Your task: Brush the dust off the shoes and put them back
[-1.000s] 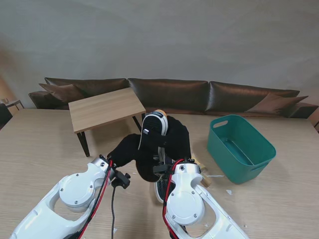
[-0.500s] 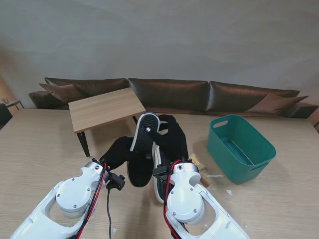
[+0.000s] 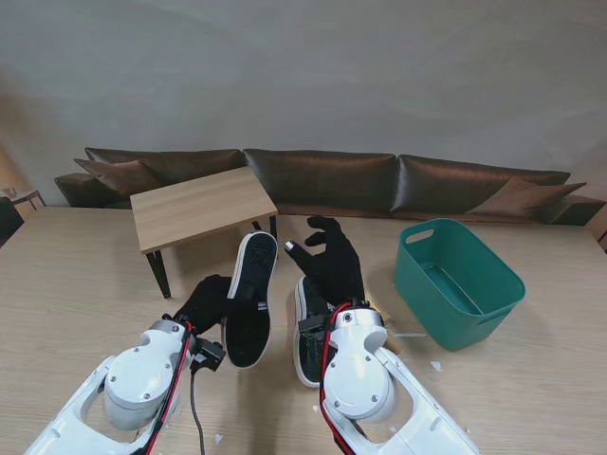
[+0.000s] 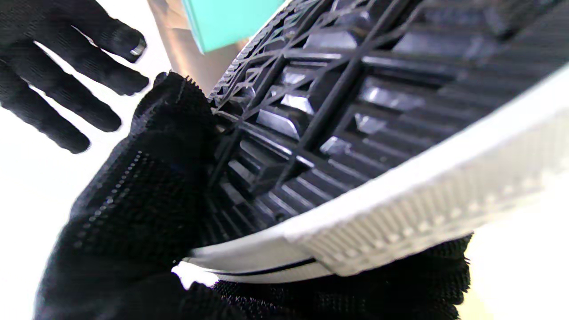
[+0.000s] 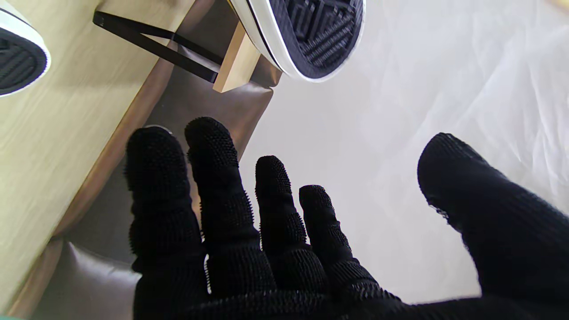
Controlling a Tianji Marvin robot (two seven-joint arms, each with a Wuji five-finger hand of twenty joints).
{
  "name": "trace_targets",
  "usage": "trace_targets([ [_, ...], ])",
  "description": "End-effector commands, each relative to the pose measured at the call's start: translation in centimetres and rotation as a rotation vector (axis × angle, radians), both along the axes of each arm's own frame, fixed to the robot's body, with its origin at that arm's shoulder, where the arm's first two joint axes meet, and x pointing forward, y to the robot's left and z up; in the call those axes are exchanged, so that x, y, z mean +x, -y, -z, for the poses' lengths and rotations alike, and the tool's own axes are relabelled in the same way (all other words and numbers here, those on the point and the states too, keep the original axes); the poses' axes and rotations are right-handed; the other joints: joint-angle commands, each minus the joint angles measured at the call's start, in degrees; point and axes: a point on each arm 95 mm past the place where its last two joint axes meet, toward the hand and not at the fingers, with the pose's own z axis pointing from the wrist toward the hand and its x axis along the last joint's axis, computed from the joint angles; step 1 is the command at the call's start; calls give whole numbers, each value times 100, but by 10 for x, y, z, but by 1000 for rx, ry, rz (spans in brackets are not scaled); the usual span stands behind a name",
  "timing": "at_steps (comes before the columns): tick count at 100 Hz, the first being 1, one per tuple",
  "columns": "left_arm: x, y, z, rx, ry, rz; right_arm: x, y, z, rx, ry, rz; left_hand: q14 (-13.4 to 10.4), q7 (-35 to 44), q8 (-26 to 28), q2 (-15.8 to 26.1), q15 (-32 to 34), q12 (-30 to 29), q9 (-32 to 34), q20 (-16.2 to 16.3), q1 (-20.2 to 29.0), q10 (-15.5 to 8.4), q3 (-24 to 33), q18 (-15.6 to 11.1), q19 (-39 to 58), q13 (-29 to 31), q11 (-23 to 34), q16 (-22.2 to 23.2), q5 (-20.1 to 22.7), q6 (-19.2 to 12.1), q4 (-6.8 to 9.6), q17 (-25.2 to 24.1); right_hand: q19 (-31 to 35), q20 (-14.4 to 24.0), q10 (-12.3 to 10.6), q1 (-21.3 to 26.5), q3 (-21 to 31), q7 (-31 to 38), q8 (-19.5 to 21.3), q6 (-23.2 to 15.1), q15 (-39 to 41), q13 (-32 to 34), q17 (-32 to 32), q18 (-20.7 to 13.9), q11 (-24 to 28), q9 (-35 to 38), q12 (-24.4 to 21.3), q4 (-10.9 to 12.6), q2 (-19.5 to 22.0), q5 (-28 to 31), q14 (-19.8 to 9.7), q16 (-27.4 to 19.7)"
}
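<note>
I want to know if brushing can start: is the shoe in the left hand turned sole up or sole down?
Sole up: the shoe in the left hand shows its black tread.

Right hand [image 5: 311, 249]: black glove, fingers spread, palm bare, gripping nothing.
Raised shoe [image 5: 311, 35]: black tread with white rim, facing the camera beyond the fingertips.
Second shoe [image 5: 18, 62]: sole edge only, at the frame border.
Bench [image 5: 66, 133]: pale wood.

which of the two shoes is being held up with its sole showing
The shoe on the left, gripped by the left hand, shows its black sole. The other shoe lies on the table beside the open right hand.
</note>
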Motion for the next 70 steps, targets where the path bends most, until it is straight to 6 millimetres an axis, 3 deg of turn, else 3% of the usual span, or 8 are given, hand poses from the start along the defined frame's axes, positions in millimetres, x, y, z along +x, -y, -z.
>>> trace_targets([
  [1, 1, -1, 8, -5, -33, -9, -3, 3, 10, -16, -22, -21, -970, 489, 189, 791, 1008, 107, 200, -76, 1478, -187, 1443, -124, 161, 480, 231, 138, 226, -465, 365, 196, -111, -20, -73, -167, -173, 98, -96, -154, 39, -64, -2092, -245, 80, -101, -77, 182, 171, -100, 9, -55],
  [70, 39, -12, 54, 118, -267, -88, -3, 24, 49, -21, -127, -72, -974, 417, 102, 826, 914, 358, -131, -24, 1567, 37, 1353, -55, 220, 464, 101, 213, 233, -398, 413, 96, -93, -20, -46, -221, -125, 80, -154, -168, 46, -93, -2128, -235, 36, -140, -91, 196, 225, -57, 41, -73],
])
